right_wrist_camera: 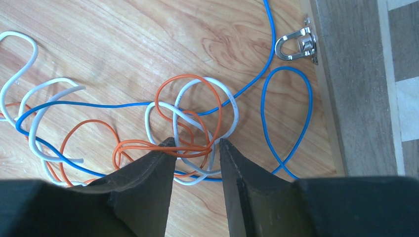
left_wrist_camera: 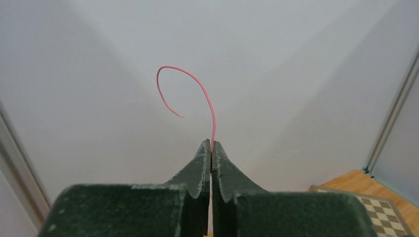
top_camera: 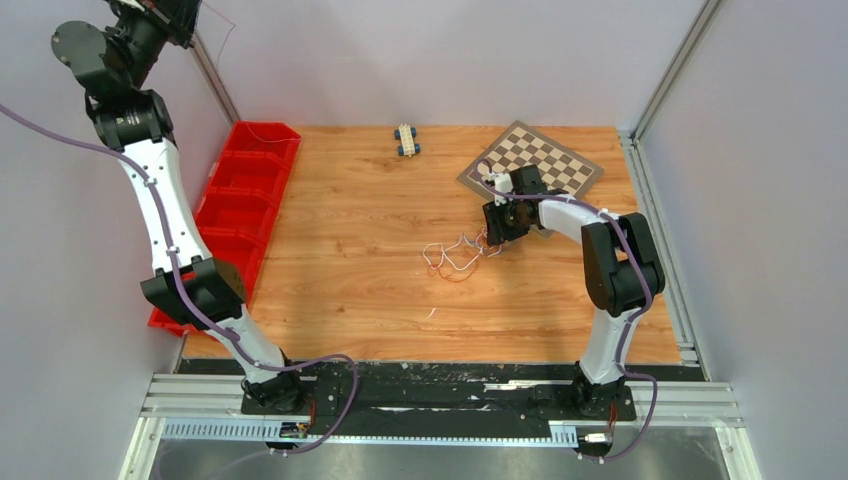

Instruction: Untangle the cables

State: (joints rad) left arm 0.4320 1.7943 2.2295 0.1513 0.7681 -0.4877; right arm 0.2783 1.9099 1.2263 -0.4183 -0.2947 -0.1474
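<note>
The cables (top_camera: pixel 455 255) lie as a loose tangle on the wooden table, near its middle. In the right wrist view they are thin orange, white and blue wires, knotted together (right_wrist_camera: pixel 190 116). My right gripper (top_camera: pixel 497 236) is low over the tangle's right end. It is open (right_wrist_camera: pixel 197 144), with orange and white loops lying between its fingertips. My left gripper (top_camera: pixel 180 18) is raised high at the far left, by the wall. It is shut (left_wrist_camera: pixel 211 144) on a single thin red wire (left_wrist_camera: pixel 197 84) that curls up from its tips, apart from the tangle.
A red bin row (top_camera: pixel 250 190) stands along the table's left edge. A chessboard (top_camera: pixel 535 160) lies at the back right, its edge and a metal clasp (right_wrist_camera: pixel 296 43) close to the cables. A small toy car (top_camera: pixel 406 140) sits at the back. A short white wire piece (top_camera: pixel 432 313) lies nearer the front.
</note>
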